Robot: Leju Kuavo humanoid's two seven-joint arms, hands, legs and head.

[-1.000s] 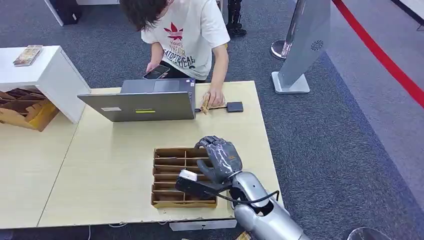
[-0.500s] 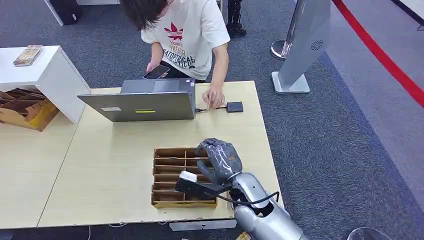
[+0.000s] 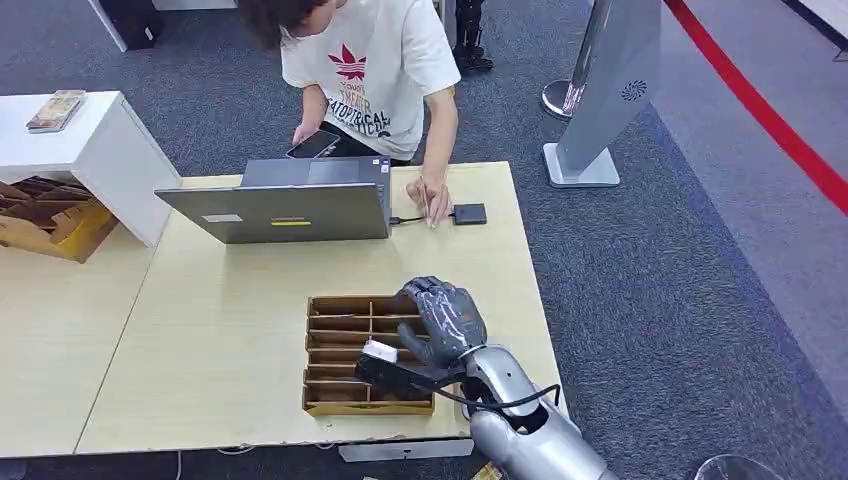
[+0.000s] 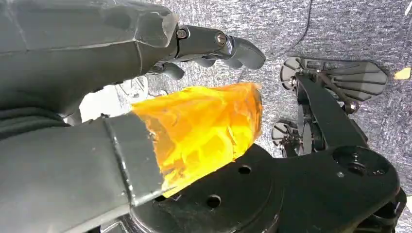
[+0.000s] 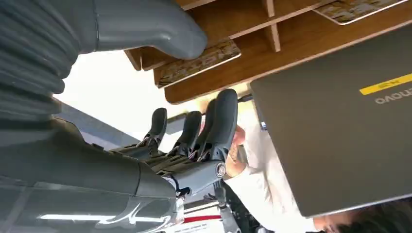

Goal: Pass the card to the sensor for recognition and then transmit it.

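Wooden divider tray [image 3: 345,400] near the worktop's front edge, a card [image 5: 199,60] lying in it beneath the right hand [image 3: 440,322], fingers spread, holding nothing: pick-up step, next closing on that card.

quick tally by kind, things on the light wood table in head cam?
Laptop: 1
Wooden divided tray: 1
Small black sensor box: 1
Total: 3
Also over the table: the right hand above the tray, and a person's hand beside the sensor box.
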